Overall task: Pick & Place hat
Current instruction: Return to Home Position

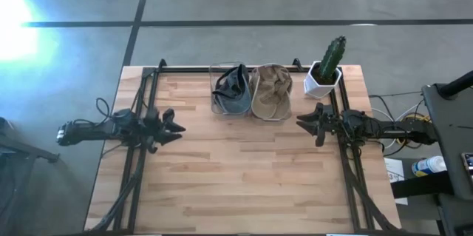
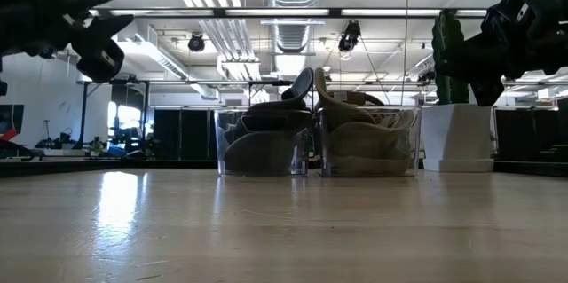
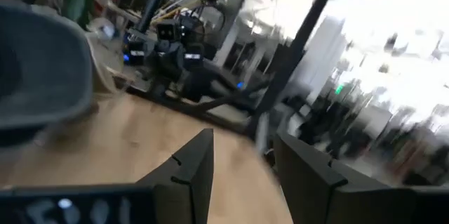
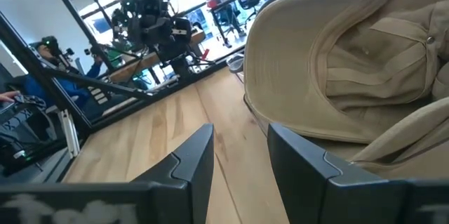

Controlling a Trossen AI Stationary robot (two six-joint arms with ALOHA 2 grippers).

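Note:
Two hats sit in clear bins at the table's far middle. A dark grey hat [image 1: 232,88] [image 2: 266,137] fills the left bin, a tan hat [image 1: 270,89] [image 2: 364,132] the right one; both brims stick up above the rims. My left gripper [image 1: 179,126] [image 3: 242,171] hovers open over the table's left side, with the dark hat's brim [image 3: 38,76] off to one side. My right gripper [image 1: 300,121] [image 4: 240,157] hovers open over the right side, just near of the tan hat [image 4: 344,62]. In the low view both grippers hang well above the table [image 2: 98,43] [image 2: 493,52].
A cactus in a white pot [image 1: 327,69] [image 2: 454,114] stands at the far right corner, next to the tan hat's bin [image 2: 368,145]. Black frame rails [image 1: 140,162] [image 1: 353,184] run along both sides. Bare wood [image 1: 244,169] spreads across the middle and near part. A person [image 4: 42,52] shows beyond the table.

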